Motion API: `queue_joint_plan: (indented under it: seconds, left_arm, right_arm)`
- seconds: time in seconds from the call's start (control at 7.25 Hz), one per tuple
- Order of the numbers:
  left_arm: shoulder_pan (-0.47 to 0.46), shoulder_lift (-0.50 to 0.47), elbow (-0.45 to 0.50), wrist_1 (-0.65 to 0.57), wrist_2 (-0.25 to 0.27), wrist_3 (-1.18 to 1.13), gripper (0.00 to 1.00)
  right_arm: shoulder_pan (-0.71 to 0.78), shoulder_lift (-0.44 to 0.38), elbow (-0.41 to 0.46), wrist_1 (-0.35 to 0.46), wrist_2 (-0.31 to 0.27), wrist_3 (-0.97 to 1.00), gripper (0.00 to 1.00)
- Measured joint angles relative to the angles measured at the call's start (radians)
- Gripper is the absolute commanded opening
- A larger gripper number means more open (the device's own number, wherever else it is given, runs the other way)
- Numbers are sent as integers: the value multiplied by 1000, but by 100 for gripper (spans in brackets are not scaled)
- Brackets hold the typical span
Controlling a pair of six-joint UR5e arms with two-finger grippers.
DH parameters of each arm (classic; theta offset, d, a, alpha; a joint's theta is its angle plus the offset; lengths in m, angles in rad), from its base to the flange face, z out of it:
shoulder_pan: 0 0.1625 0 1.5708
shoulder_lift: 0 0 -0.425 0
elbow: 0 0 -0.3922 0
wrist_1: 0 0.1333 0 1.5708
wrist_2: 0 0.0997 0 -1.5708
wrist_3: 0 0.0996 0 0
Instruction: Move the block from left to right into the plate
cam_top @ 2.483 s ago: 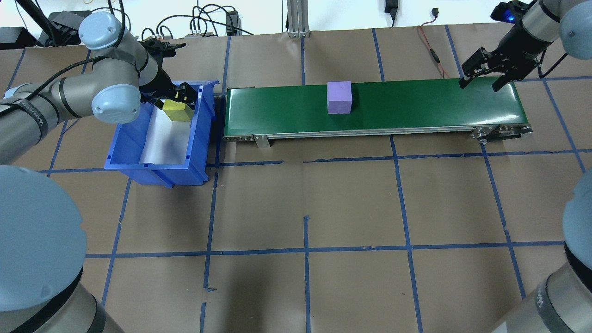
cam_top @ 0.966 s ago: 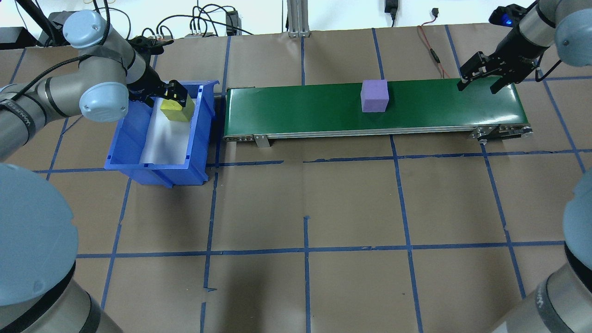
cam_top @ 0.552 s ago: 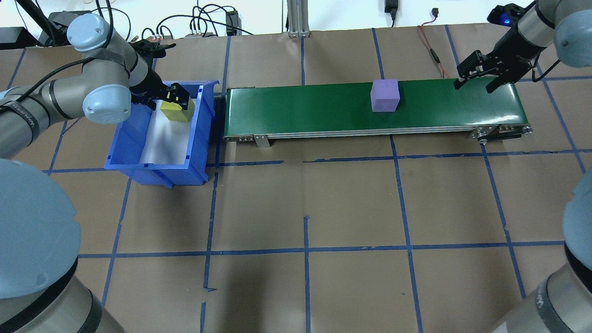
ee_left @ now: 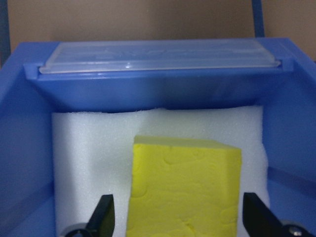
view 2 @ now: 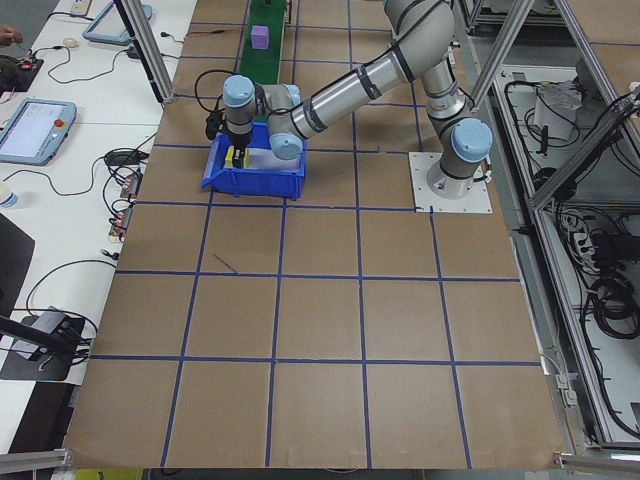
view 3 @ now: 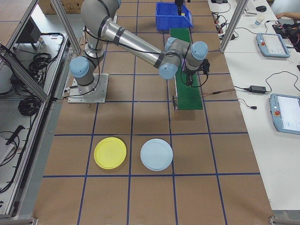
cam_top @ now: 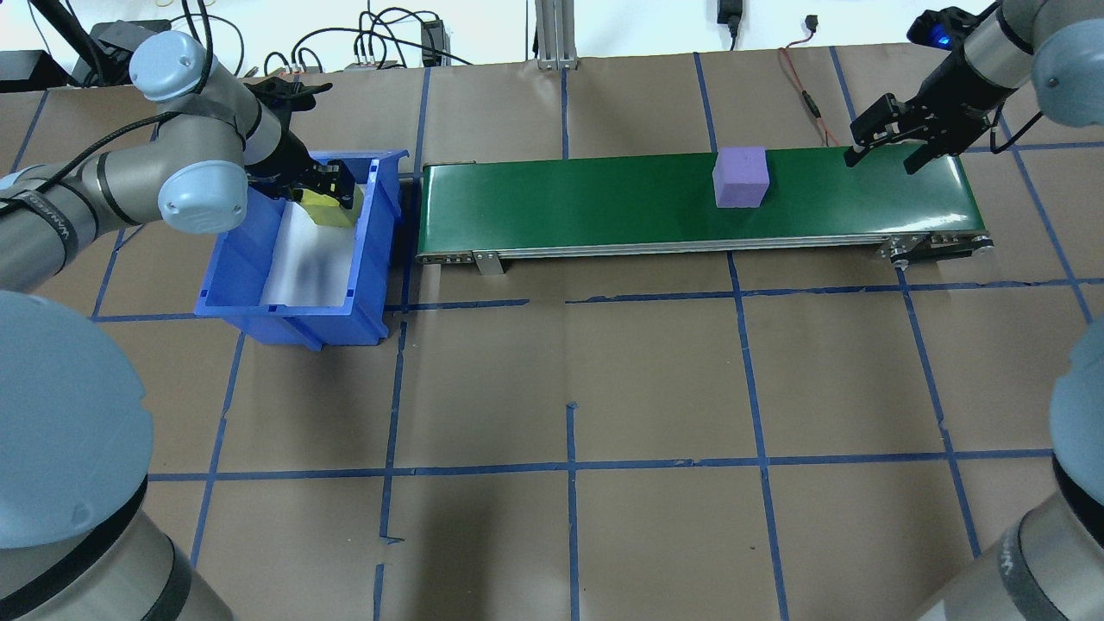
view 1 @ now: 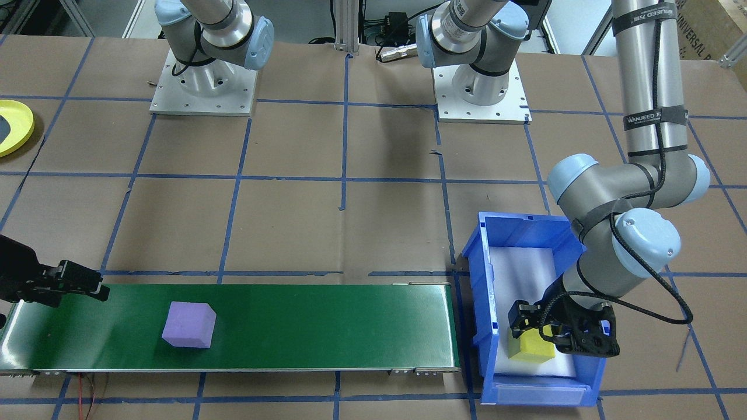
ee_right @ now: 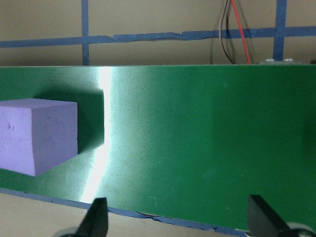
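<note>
Since the earlier shots the purple block (cam_top: pixel 741 177) has ridden further along the green belt (cam_top: pixel 561 203) toward the right gripper (cam_top: pixel 878 153), which waits spread open over the belt's end. Yellow plate (view 3: pixel 110 153) is well away on the table with nothing on it, so no block's delivered yet. Left gripper (ee_left: pixel 180 219) is open around the yellow block (ee_left: pixel 182 190) in the blue bin (cam_top: pixel 259 276), not squeezing.

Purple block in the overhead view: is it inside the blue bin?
No, the purple block sits on the green conveyor belt, apart from the blue bin.
</note>
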Motion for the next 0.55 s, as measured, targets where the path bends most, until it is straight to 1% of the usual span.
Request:
queue_joint_plan:
  seconds: [0.14, 0.28, 0.55]
  left_arm:
    - [0, 3, 6, 1, 1, 1, 30]
    - [-3, 27, 17, 1, 3, -3, 30]
    - [-28, 133, 31, -19, 4, -44, 30]
  right_arm:
    - [0, 0, 0, 0, 1, 1, 100]
    - [0, 0, 0, 0, 2, 1, 100]
    - [0, 0, 0, 0, 3, 2, 99]
